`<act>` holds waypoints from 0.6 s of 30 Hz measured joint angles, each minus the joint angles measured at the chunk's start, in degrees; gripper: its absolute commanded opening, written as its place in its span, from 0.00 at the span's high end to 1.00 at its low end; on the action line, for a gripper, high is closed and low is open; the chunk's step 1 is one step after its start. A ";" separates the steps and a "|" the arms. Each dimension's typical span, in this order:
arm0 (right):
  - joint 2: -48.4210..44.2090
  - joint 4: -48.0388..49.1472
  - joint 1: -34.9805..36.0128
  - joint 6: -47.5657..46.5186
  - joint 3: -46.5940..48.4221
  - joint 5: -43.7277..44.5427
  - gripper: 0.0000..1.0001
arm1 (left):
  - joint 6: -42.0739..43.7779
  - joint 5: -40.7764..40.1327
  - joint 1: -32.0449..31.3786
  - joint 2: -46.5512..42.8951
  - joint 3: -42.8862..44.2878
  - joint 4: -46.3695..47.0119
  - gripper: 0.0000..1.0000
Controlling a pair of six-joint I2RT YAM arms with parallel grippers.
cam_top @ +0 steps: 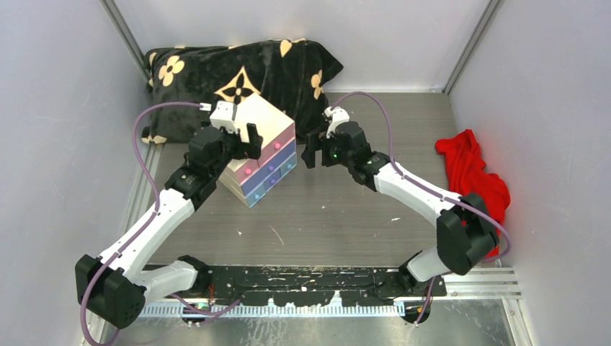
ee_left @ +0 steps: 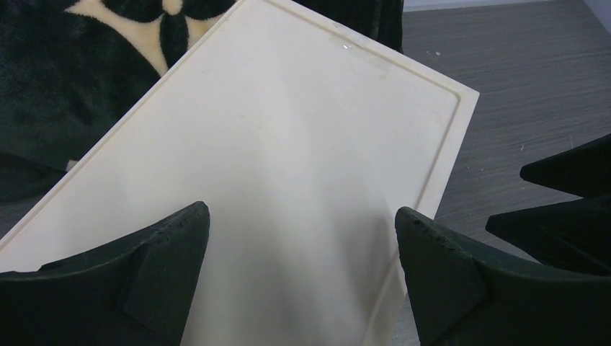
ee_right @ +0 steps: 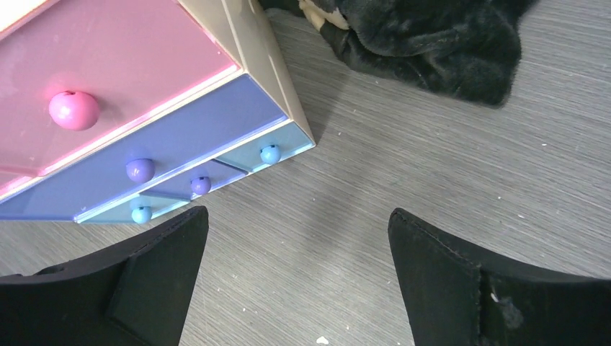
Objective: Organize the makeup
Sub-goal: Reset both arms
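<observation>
No makeup shows in any view; it is hidden or out of view. The cream box with pink, purple and blue drawers (cam_top: 265, 155) stands mid-table, turned at an angle. My left gripper (cam_top: 248, 138) is open and empty just above the box's cream top (ee_left: 288, 144), its fingertips (ee_left: 180, 231) spread over it. My right gripper (cam_top: 312, 153) is open and empty just right of the box, over bare table (ee_right: 297, 216). The drawer fronts (ee_right: 130, 65) with round knobs show in the right wrist view.
A black plush pillow with cream flower marks (cam_top: 238, 68) lies behind the box, against the back wall; it also shows in the left wrist view (ee_left: 58, 72) and the right wrist view (ee_right: 432, 43). A red cloth (cam_top: 472, 176) lies at the right wall. Grey walls enclose the table.
</observation>
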 measured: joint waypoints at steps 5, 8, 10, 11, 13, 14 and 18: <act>-1.16 -1.53 0.00 -0.20 0.00 2.25 0.01 | -0.11 -0.48 -0.02 -0.39 -0.35 0.04 0.00; -1.42 -2.32 0.00 -0.20 -0.24 3.19 0.00 | -0.22 -0.85 -0.02 -0.48 -0.48 0.22 0.01; -2.05 -2.80 0.00 -0.17 -0.70 3.69 0.01 | -0.31 -0.98 -0.02 -0.50 -0.59 0.39 0.01; -2.36 -3.15 0.00 -0.17 -0.79 3.91 0.01 | -0.42 -1.09 -0.04 -0.52 -0.59 0.42 0.01; -2.89 -3.41 0.00 -0.17 -0.92 4.26 0.01 | -0.81 -1.44 -0.07 -0.52 -0.59 0.44 0.01; -3.13 -3.52 0.00 -0.17 -0.98 4.50 0.00 | -1.05 -1.60 -0.07 -0.52 -0.61 0.48 0.01; -3.63 -3.61 0.00 -0.20 -1.33 5.07 0.01 | -1.55 -2.69 -0.07 -0.74 -0.85 0.68 0.01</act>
